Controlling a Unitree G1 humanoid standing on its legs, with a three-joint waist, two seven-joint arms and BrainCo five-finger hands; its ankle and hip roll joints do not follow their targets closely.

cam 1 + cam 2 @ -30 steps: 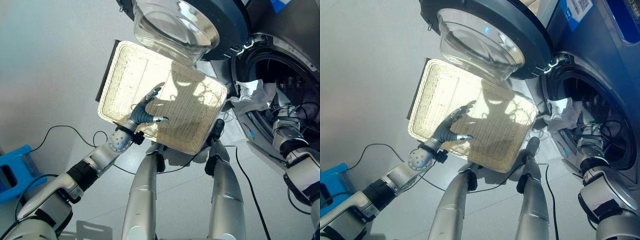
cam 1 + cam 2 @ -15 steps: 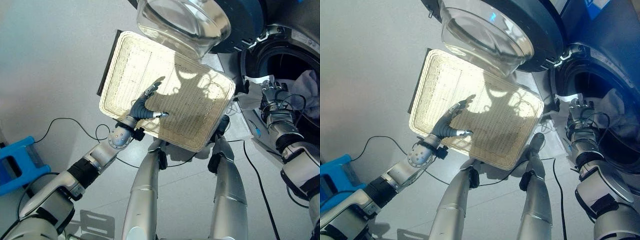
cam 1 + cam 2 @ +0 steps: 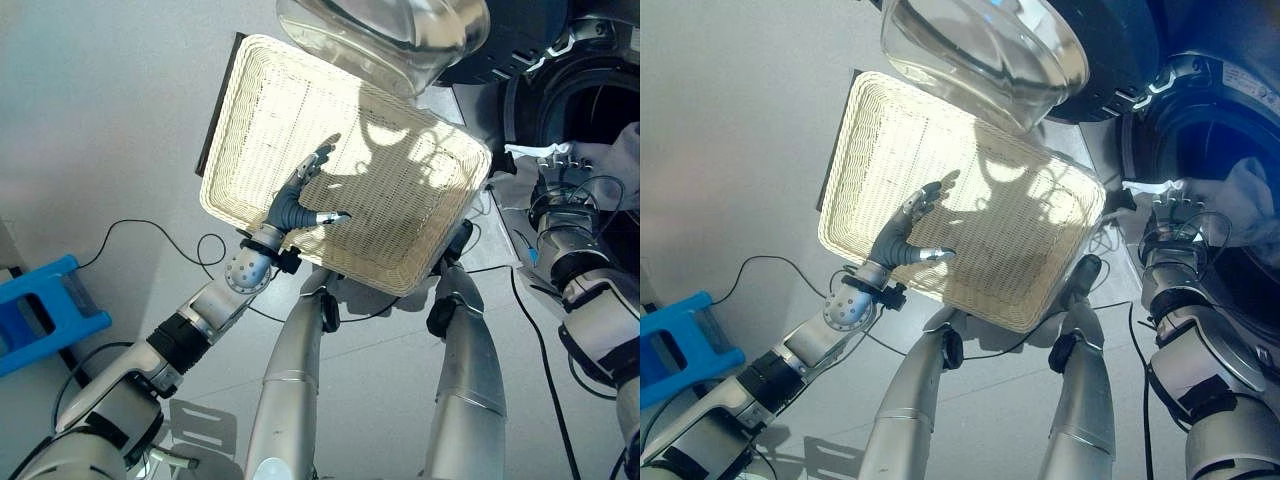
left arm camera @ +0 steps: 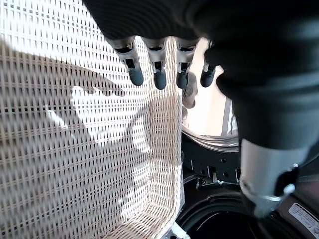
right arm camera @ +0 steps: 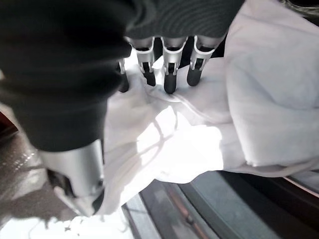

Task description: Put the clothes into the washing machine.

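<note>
Both hands open — right hand (image 5: 75,99) on white cloth (image 5: 209,119).

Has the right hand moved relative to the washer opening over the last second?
Yes. The right hand has moved down at the washing machine drum's front rim, where it now rests on the white clothes draped over the lip.

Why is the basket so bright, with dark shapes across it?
In the left eye view, strong light washes out the basket, and the left hand and the robot's own body throw shadows on the weave. In the left wrist view a hand-shaped shadow lies on it too. In the right wrist view the white cloth glares near the right hand.
</note>
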